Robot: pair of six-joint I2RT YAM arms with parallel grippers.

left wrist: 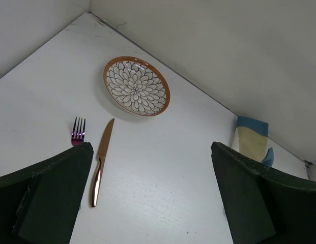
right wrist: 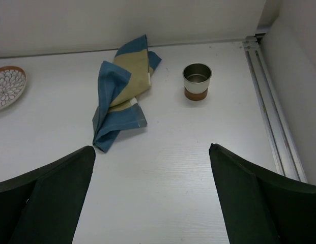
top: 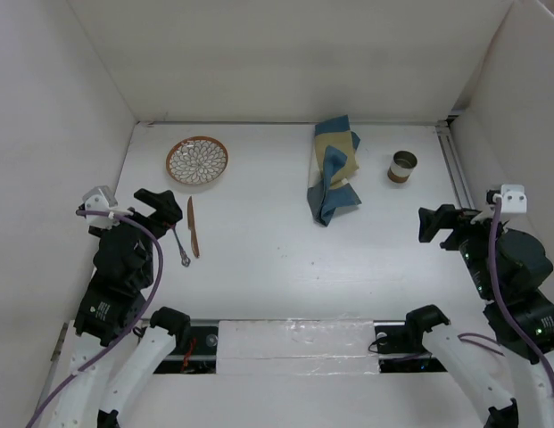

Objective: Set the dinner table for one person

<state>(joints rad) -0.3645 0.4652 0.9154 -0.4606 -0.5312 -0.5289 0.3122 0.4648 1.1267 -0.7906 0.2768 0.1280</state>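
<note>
**Desk:** Where is the table, and what is on it?

**Photographer:** The white table (top: 259, 267) fills the walled enclosure in front of both arms. A flower-patterned plate (top: 197, 161) sits at far left. Below it a copper knife (top: 193, 227) lies with its blade toward the plate. A fork (top: 181, 250) lies just left of the knife, and the two do not touch.

**Desk:** And on the right?

**Photographer:** A blue-and-beige cloth (top: 334, 169) lies crumpled at far centre-right. A steel cup (top: 402, 167) with a brown base stands upright near it, apart from it.

**Desk:** What about the grippers?

**Photographer:** The left gripper (left wrist: 151, 152) hovers at near left, its fingers spread wide and holding nothing. In its wrist view one finger (left wrist: 51, 193) hides the fork's handle. The right gripper (right wrist: 151, 152) hangs at near right, also spread wide and holding nothing, facing the cloth and cup.
</note>
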